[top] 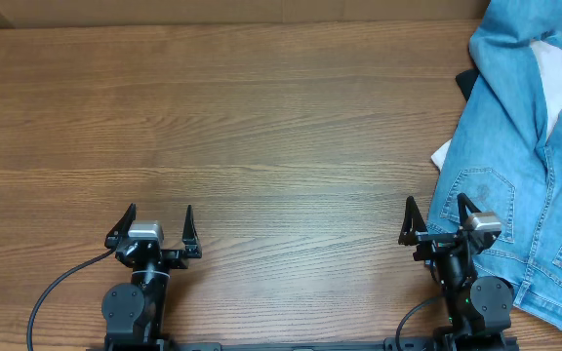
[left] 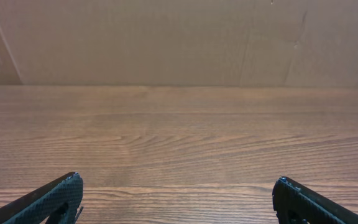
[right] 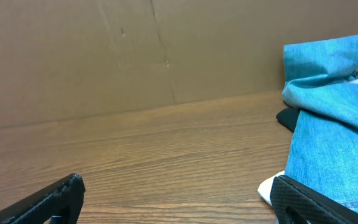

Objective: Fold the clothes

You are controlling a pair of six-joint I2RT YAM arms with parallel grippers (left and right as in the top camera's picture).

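The light blue denim jeans [top: 520,156] lie in a crumpled heap at the table's right edge, a stitched back pocket facing up. They also show at the right of the right wrist view [right: 331,118]. My right gripper [top: 438,208] is open and empty at the front right, its right finger over the jeans' near edge; in its own view the left jaw is over bare wood and the right one over the jeans. My left gripper [top: 160,216] is open and empty at the front left, far from the jeans; its jaws [left: 178,186] frame bare wood.
A white garment [top: 559,73] shows inside the denim heap, and a white corner [right: 269,188] pokes out from under it. A dark garment [top: 464,83] lies at the heap's left side. A cardboard wall [left: 179,40] stands along the table's back.
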